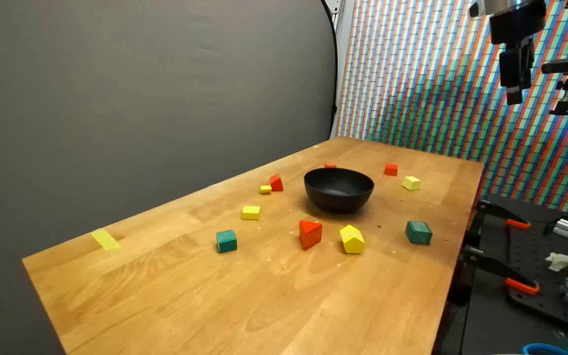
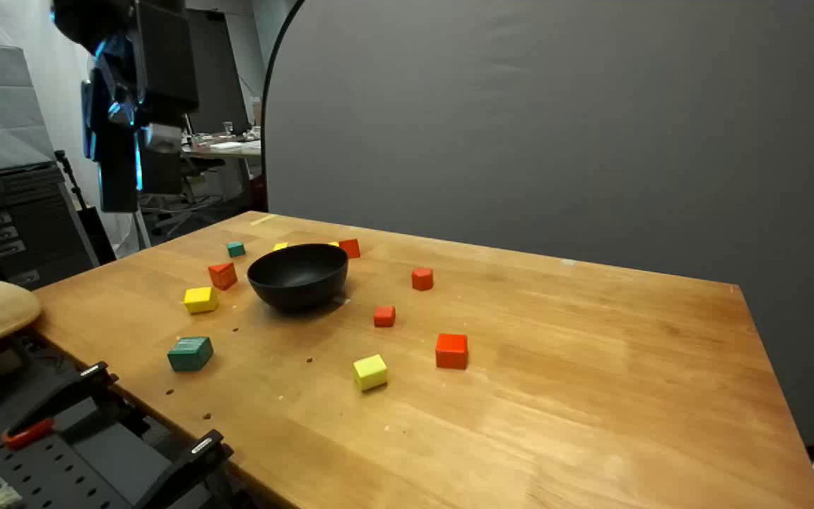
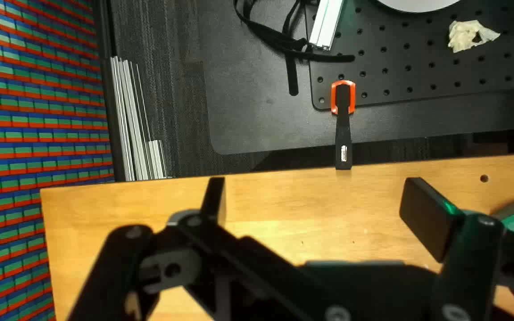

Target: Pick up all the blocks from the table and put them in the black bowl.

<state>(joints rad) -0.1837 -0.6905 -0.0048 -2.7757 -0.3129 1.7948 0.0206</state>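
Gripper point(image 3: 319, 208): spread wide, grasping nothing, low in the wrist view.
Blocks point(image 1: 352, 240): strewn around the black bowl point(image 1: 339, 192), mid-frame in an exterior view.
Crowding: small yellow block point(image 1: 265, 189) just beside a red block point(image 1: 276, 183); a wide-set grasp could knock both.
Edge: green block point(image 2: 191, 355), lower left in an exterior view, near the table point(image 2: 626, 396) edge; careless pushing might drop it.
Room: widest at that frame's right.

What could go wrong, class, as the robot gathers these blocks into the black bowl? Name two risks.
Gripping the small yellow block, the open hand might knock the red block close beside it. The red triangular prism, with its angled sides, might twist out of the grip.
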